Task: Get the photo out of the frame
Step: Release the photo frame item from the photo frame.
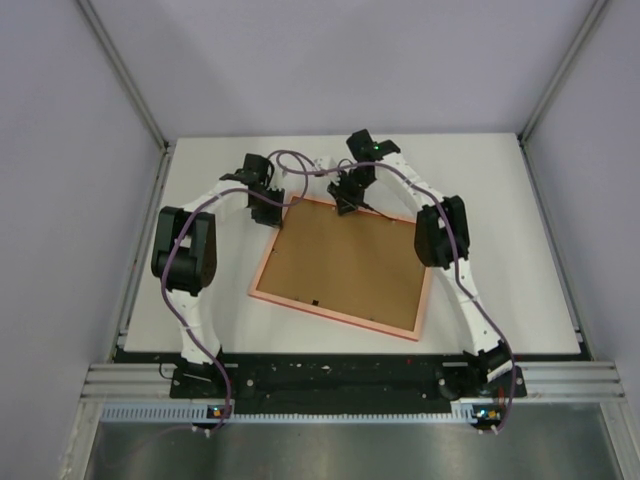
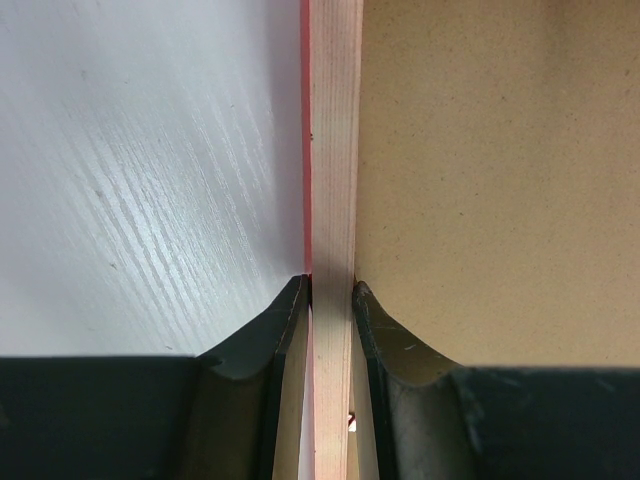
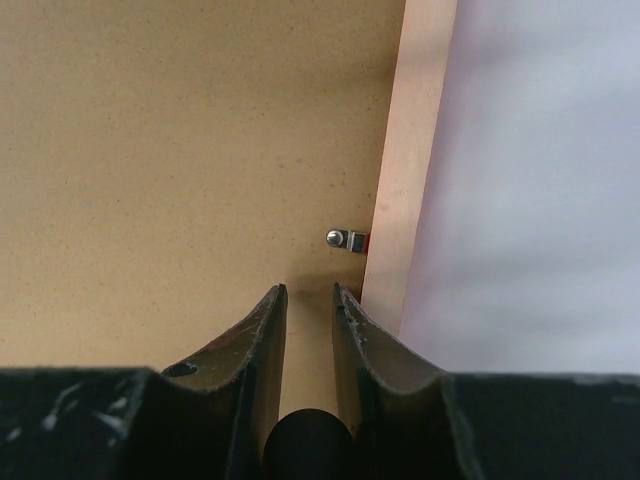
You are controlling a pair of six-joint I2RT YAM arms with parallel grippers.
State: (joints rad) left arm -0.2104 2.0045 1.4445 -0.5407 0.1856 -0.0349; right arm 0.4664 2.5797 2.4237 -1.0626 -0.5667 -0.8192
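The frame [image 1: 262,270] lay face down on the worktop [image 1: 500,220], brown backing board [image 1: 345,265] up. The left hand [image 2: 331,300] pinched its rim. The right hand [image 3: 309,300] hovered nearly closed over the board, a metal clip [image 3: 347,239] just ahead; whether it held anything could not be told.

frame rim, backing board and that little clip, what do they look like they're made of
The frame rim looks like pale unfinished wood: faint lengthwise grain, with red paint on its outer side. The backing board looks like matte brown fibreboard or hardboard, evenly speckled and without grain. The clip seems to be shiny silver metal, catching a highlight.
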